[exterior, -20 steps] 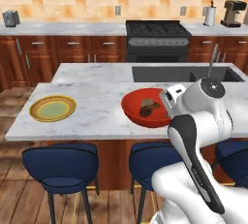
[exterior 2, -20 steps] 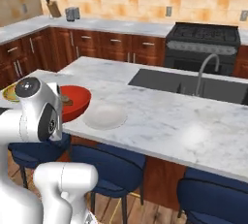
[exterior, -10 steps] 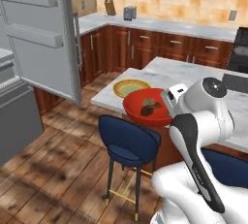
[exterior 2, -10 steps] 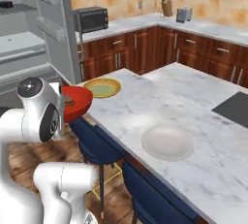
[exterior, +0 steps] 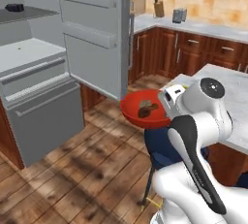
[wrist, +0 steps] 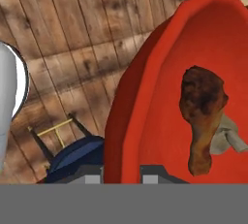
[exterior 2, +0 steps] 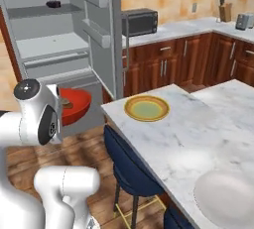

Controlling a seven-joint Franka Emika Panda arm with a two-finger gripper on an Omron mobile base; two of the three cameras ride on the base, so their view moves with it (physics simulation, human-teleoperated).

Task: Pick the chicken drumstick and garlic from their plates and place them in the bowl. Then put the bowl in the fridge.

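My gripper [wrist: 121, 175] is shut on the near rim of the red bowl [wrist: 155, 102], which it carries level above the wooden floor. The brown chicken drumstick [wrist: 201, 114] lies inside the bowl, with the small grey garlic [wrist: 228, 136] against its thin end. In the left base view the bowl [exterior: 140, 114] hangs in front of my hand [exterior: 168, 103], a short way from the fridge [exterior: 34, 58], which stands open with pale shelves and a lower drawer. The green plate with the yellow rim [exterior 2: 147, 108] and the white plate [exterior 2: 225, 193] lie bare on the island.
The fridge door [exterior: 94, 29] swings out toward me, its racks facing the bowl. Blue stools [exterior 2: 130, 169] stand under the marble island edge [exterior 2: 111, 111]. A microwave [exterior 2: 139, 22] sits on the back counter. Wooden floor [exterior: 72, 169] stretches between me and the fridge.
The base has driven and turned from the island toward the fridge, so the whole scene has shifted. The bowl with both foods has stayed in the shut gripper.
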